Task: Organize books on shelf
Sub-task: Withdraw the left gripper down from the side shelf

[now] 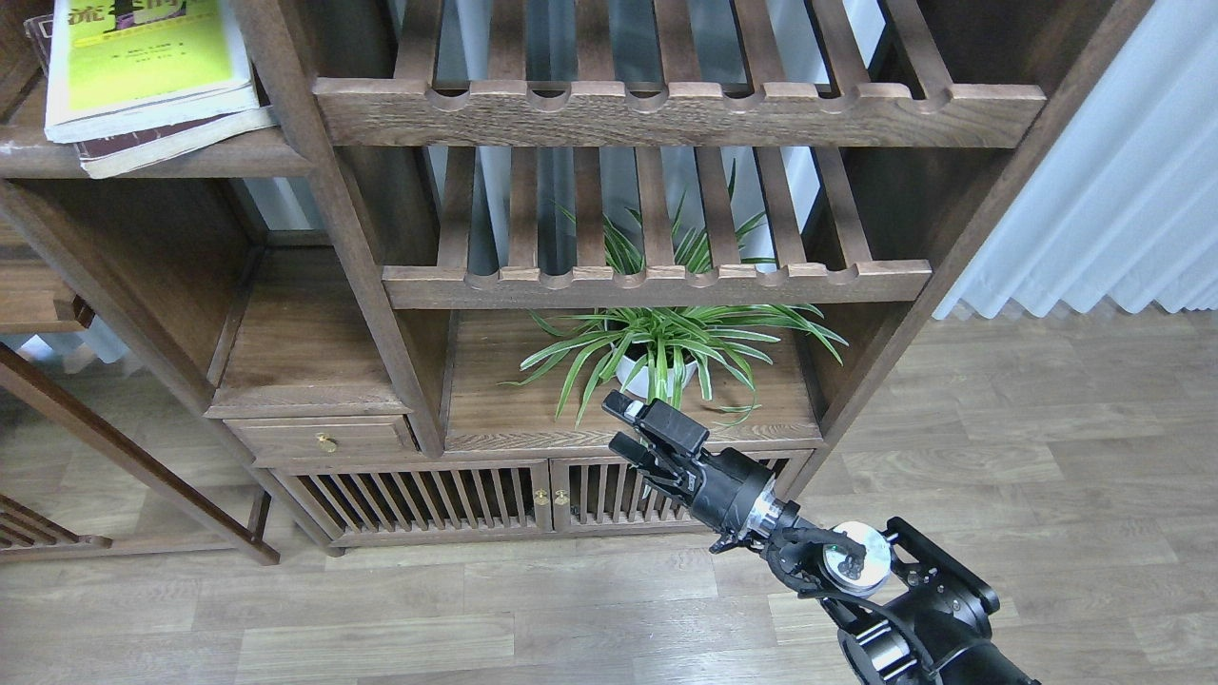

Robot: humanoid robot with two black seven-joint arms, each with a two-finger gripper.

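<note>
Stood across most of the view: a dark wooden cabinet (314, 285) with two slatted racks (666, 114) at centre. Carried, on the solid shelf (152, 157) at upper left, two stacked books: the yellow-green one (143, 67) on top, lying flat, over a second one (171, 143) showing only its edge. Showed no third book. Held a potted plant (657, 352) in a lower bay. Hung low, well apart from the books, the right gripper (623, 426), fingers apart and empty. Showed no left gripper. Seemed between steps, by that gap. Called next, probably, for the left gripper to come in from the left edge.
</note>
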